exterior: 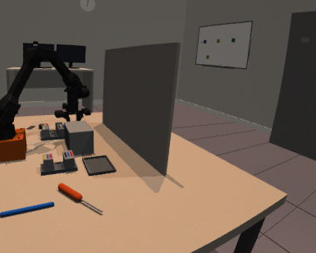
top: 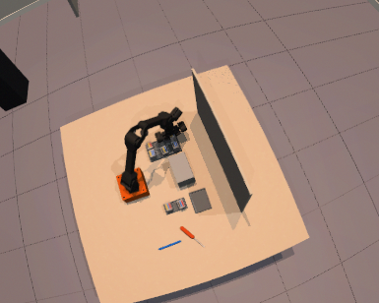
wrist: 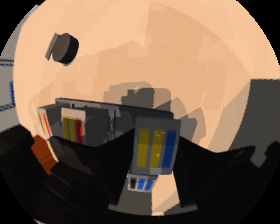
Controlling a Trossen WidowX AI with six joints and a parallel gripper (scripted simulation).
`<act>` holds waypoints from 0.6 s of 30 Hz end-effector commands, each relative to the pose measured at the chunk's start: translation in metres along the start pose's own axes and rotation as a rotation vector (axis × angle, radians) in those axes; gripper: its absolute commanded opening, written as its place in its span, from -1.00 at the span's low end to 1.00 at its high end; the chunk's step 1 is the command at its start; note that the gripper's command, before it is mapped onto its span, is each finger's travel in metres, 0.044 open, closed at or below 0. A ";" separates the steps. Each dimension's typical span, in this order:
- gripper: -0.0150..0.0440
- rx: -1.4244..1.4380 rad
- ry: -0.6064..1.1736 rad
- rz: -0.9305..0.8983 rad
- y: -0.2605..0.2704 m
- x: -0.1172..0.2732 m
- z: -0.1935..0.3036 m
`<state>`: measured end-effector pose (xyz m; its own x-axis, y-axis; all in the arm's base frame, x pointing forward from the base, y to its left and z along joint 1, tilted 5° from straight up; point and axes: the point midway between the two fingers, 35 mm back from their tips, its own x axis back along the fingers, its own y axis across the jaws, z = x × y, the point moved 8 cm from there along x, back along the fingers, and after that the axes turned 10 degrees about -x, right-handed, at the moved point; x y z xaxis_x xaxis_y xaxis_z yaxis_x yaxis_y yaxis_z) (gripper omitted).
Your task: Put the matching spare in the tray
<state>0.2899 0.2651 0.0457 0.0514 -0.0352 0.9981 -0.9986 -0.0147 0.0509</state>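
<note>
Evidently picking, the gripper point(wrist: 153, 145) is narrowed onto the yellow-and-blue striped spare point(wrist: 155, 144) in the rack nearest the desk's far edge beside the grey mounted unit point(exterior: 79, 136), well apart from the dark tray point(exterior: 98, 164).

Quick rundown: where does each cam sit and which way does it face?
Top: high overhead, looking down on the table; whole arm shows.
Exterior: at table height by the near corner, facing the grey divider panel; arm at left.
Wrist: on the gripper, looking down at a yellow-blue spare; finger edges show.
Top and exterior share the tray and red screwdriver.
</note>
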 end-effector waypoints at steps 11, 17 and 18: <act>-0.49 0.000 0.000 0.000 0.000 0.000 0.000; -0.49 -0.001 0.000 -0.001 -0.001 0.013 -0.001; -0.49 -0.002 0.000 -0.001 -0.001 0.021 -0.001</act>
<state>0.2896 0.2644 0.0486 0.0622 -0.0257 0.9977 -0.9980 -0.0136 0.0618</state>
